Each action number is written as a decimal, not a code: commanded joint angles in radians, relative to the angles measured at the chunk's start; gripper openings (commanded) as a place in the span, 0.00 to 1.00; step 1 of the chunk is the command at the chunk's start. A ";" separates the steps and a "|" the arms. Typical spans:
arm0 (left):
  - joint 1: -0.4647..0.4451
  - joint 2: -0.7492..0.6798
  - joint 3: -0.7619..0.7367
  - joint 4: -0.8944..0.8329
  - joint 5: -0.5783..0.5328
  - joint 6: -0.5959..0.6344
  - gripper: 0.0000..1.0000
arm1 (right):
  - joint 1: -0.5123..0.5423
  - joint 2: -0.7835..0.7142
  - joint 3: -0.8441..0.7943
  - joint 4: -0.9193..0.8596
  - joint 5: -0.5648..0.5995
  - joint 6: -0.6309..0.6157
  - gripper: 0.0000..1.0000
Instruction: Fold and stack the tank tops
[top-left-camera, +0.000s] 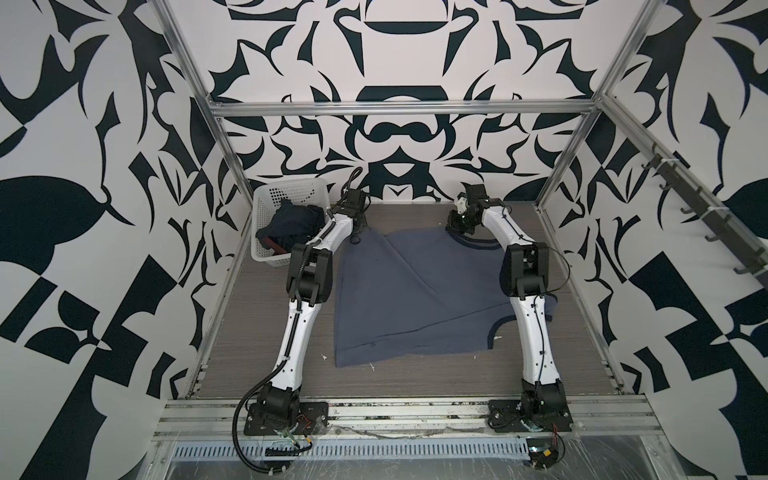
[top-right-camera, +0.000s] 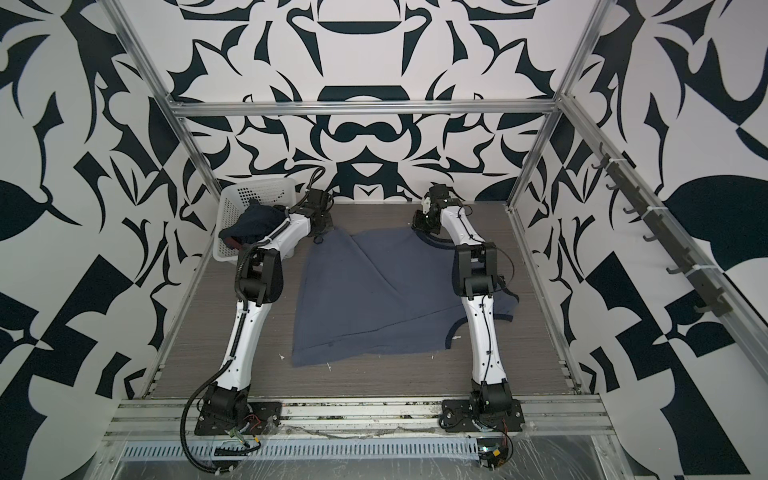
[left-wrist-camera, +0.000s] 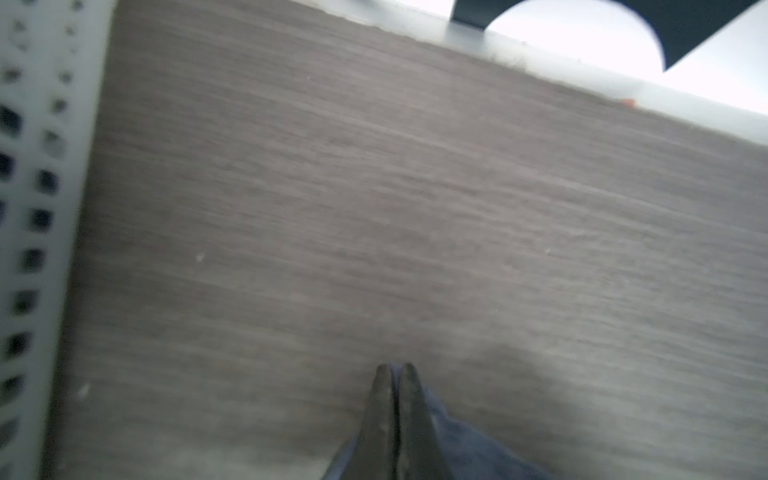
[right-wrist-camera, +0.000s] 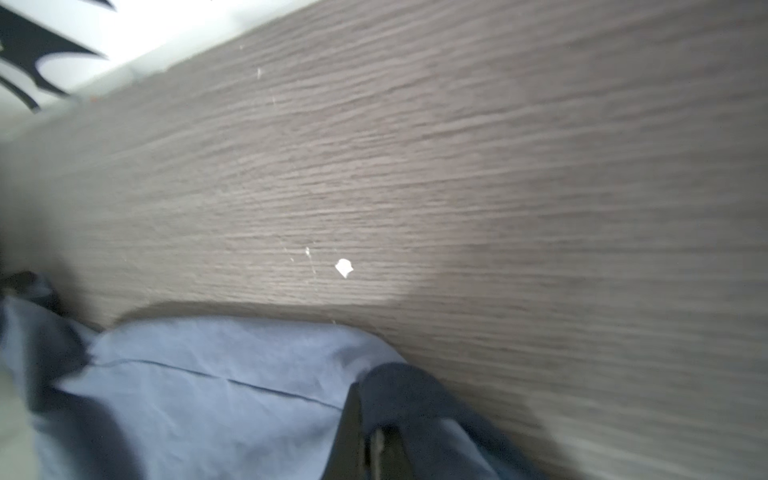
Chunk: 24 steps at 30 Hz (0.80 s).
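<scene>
On grey wood-grain tabletop (top-left-camera: 415, 378) we log slate-blue cloth tank top (top-left-camera: 415, 291), navy trim, spread, unfolded. Far corner clamped in left end effector (left-wrist-camera: 395, 370); navy trim clamped in right end effector (right-wrist-camera: 368, 419). Crumpled in white perforated plastic basket (top-left-camera: 266, 199): navy red-trimmed tank top (top-left-camera: 291, 224). Folding, stacking both pending.

White walls (top-left-camera: 399, 62) with bold dark swirling shapes enclosed a grey wood-grain tabletop (top-left-camera: 249, 332). Silver metal bars (top-left-camera: 399, 109) framed the space, and a rack of dark hooks (top-left-camera: 715, 218) ran along one wall.
</scene>
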 joint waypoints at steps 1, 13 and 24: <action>0.003 -0.101 -0.071 0.041 -0.047 0.019 0.00 | -0.006 -0.082 0.032 -0.008 0.059 -0.018 0.00; 0.004 -0.247 -0.195 0.121 -0.123 0.041 0.00 | -0.027 -0.140 -0.001 0.003 0.095 -0.028 0.00; 0.004 -0.330 -0.310 0.183 -0.149 0.044 0.00 | -0.045 -0.255 -0.157 0.125 0.065 0.004 0.00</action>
